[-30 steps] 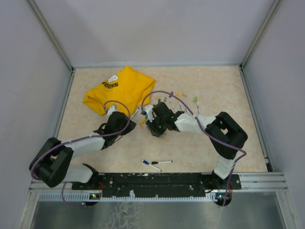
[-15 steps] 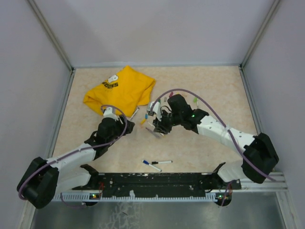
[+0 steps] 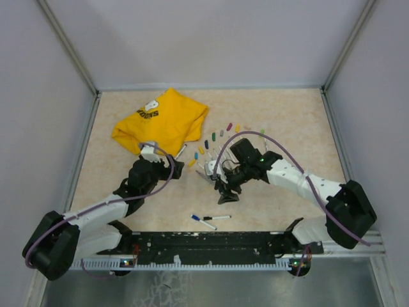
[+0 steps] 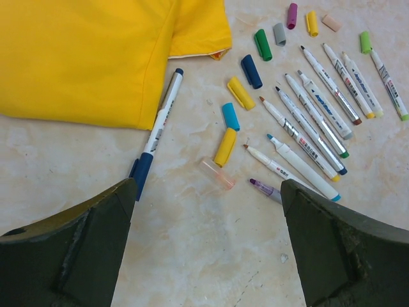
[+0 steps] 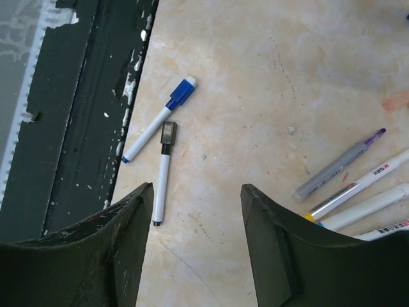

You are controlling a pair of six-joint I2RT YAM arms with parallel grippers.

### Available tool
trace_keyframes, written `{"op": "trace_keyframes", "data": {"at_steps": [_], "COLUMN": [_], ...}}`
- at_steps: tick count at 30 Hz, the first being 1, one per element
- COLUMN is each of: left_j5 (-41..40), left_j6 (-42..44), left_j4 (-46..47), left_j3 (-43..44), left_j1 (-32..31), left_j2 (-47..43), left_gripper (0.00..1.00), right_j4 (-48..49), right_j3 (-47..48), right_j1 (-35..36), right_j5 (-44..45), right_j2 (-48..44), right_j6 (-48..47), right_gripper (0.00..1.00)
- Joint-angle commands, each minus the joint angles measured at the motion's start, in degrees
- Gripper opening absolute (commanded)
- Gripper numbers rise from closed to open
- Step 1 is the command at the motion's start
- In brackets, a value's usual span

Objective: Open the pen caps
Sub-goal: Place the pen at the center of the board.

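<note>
the left gripper hangs low over the counter, its jaws wide apart with nothing between them. ahead of it in the left wrist view the loose pen caps lie scattered on the counter. among them are a dark blue cap, a green cap, a grey cap, a light blue cap and a clear pink cap nearest the gripper. to their right the uncapped pens lie side by side in a slanted row, tips bare. 1 capped pen with a dark blue cap lies along the edge of the yellow t-shirt.

the right gripper is also spread open and empty, above bare counter. below it in the right wrist view are 2 capped pens, the blue-capped pen and the black-capped pen, near the dark rail at the counter's near edge. from above, this gripper sits between that pair and the uncapped row.
</note>
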Motion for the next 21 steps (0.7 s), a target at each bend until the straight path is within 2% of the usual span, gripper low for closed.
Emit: {"op": "trace_keyframes", "data": {"at_steps": [1,5,11,21], "left_j5": [-1.66,-2.3,-1.35,-1.53], "left_j6": [1.42,0.92,1.62,1.42], "left_j4": [3.99,4.69,4.9,5.08], "left_j3": [-1.33,-2.31,-2.74,-2.65], "left_j1": [0.23,0.23,0.23,0.23], "left_j2": [0.08,-0.55,-0.83,-0.21], "left_gripper": [0.99,0.99,0.99,0.99], "right_j4": [-0.32,1.42,3.57,5.92], "right_j3": [-1.1,-2.67,-3.48,-4.11], "right_j1": [0.19,1.23,6.29,10.99], "right_j5": [-0.13,0.94,8.54,13.02], "right_j2": [-2.71,-3.06,-0.56,2.82], "right_j6": [-7.19,-7.23,-6.31,-4.14], "right_gripper": [0.57,0.57,0.57,0.56]}}
